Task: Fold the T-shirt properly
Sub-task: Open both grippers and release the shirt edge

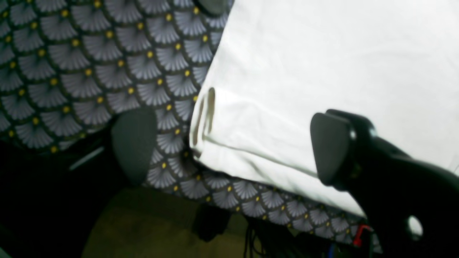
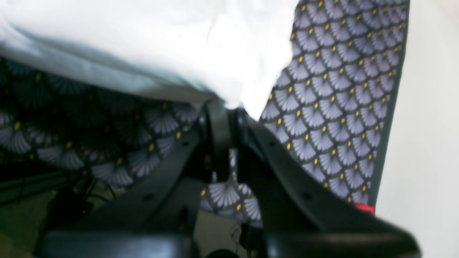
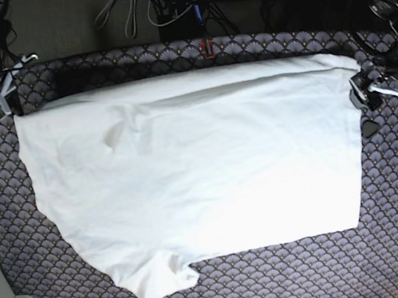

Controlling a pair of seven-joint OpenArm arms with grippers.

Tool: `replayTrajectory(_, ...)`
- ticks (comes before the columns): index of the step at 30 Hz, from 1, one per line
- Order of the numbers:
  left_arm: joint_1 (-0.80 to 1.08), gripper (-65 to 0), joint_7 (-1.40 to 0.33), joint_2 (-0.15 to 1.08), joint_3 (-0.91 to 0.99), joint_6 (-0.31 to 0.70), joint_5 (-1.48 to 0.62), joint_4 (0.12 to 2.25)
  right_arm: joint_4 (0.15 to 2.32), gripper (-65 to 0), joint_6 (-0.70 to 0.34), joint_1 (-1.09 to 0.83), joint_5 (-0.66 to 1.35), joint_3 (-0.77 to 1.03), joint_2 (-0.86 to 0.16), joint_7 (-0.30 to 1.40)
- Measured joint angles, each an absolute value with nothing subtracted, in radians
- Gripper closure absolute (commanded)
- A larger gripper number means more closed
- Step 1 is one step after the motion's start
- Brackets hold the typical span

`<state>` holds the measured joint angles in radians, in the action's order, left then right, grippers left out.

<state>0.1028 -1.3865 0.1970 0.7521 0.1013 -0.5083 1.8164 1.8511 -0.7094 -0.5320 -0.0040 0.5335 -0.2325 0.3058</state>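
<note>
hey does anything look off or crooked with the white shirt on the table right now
Yes. The T-shirt lies lopsided: its near-left part juts out in a rumpled flap, and a small pucker creases the left side. The right end effector is shut on one corner, while the left end effector stands open beside the opposite edge.

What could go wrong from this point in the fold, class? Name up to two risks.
1. The right hand is shut on a corner of the T-shirt while the left hand stands open beside its far corner; a pull now would probably drag the shirt askew.
2. The patterned cloth lies right under that pinched corner, so it might lift too.
</note>
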Motion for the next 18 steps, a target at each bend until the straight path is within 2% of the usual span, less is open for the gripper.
replayTrajectory(4, 0.089, -65.0, -1.326, 0.150, 0.714, 0.100, -0.508, 1.725, 1.851, 0.0, -0.709, -0.530, -0.004, 0.533, -0.224, 0.306)
replayTrajectory(9, 0.092, -65.0, -1.248, 0.152, 0.633, 0.097, -0.493, 1.627, 1.850, 0.0, -0.709, -0.530, -0.004, 0.533, -0.215, 0.310)
replayTrajectory(18, 0.093, -65.0, -1.233, 0.152, 0.620, 0.097, -0.498, 1.605, 1.850, 0.0, -0.710, -0.530, -0.004, 0.533, -0.213, 0.310)
